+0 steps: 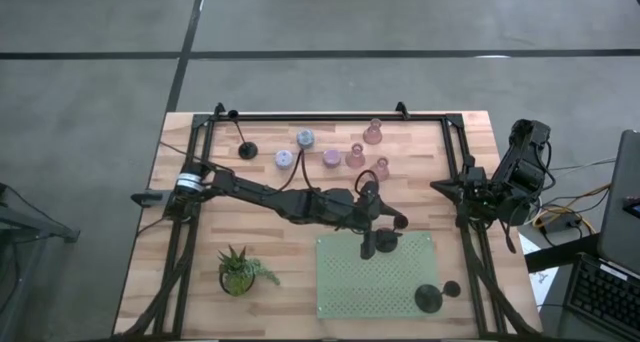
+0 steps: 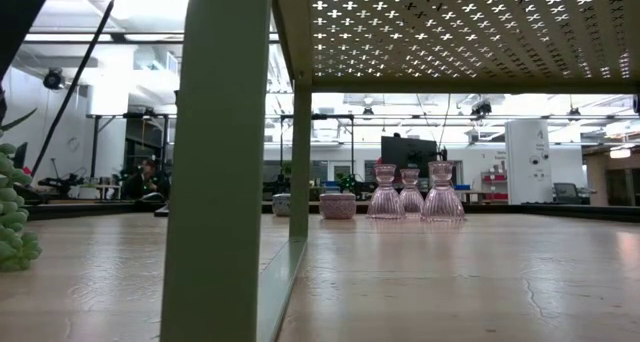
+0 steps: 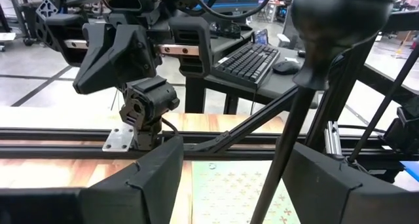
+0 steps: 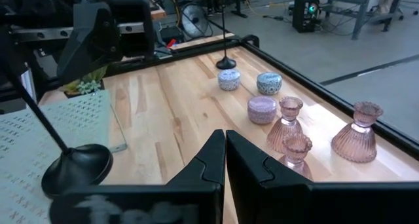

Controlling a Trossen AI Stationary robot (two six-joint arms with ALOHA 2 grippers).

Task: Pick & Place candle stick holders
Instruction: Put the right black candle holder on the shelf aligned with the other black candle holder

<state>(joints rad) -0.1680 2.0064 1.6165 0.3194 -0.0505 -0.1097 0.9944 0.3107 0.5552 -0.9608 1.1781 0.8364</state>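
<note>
Left gripper: parted around black holder, stem loose between fingers.
Right gripper: shut, empty, parked at 3 o'clock.
Advice: draw straight back off the stem.

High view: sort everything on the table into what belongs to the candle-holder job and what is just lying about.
Job:
- black stemmed holders
- pink bell holders
- short round holders
- green perforated tray
- left pincer, open around a black stem

Lying about:
- potted plant
</note>
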